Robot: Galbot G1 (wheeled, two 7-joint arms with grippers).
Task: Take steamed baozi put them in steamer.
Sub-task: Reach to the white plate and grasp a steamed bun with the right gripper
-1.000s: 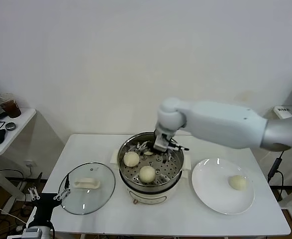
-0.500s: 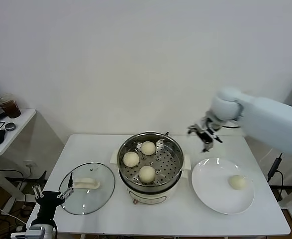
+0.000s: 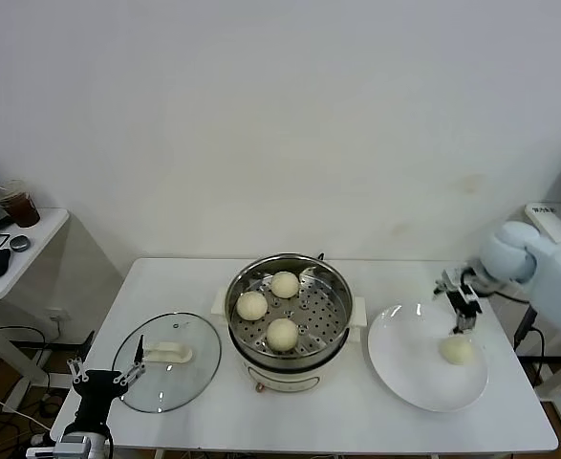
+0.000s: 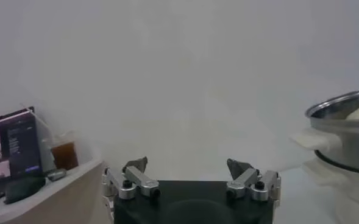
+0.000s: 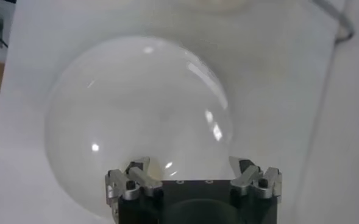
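Three cream-white baozi (image 3: 282, 334) sit on the perforated tray of the steel steamer (image 3: 330, 284) at the table's middle. A fourth baozi (image 3: 456, 351) lies on the white plate (image 3: 409, 368) at the right. My right gripper (image 3: 460, 297) is open and empty, hovering above the plate's far edge, just behind that baozi. In the right wrist view the gripper (image 5: 193, 171) hangs over the plate (image 5: 136, 109). My left gripper (image 3: 106, 376) is open and empty, parked high at the table's front left; it also shows in the left wrist view (image 4: 190, 172), where the steamer (image 4: 345, 131) is at the side.
A round glass lid (image 3: 168, 361) with a white handle lies on the table left of the steamer. A side table (image 3: 12, 251) with a drink cup stands at the far left. The white wall is close behind the table.
My right gripper left the steamer, where it let go of a third baozi, and swung right to above the plate. The left arm has barely moved.
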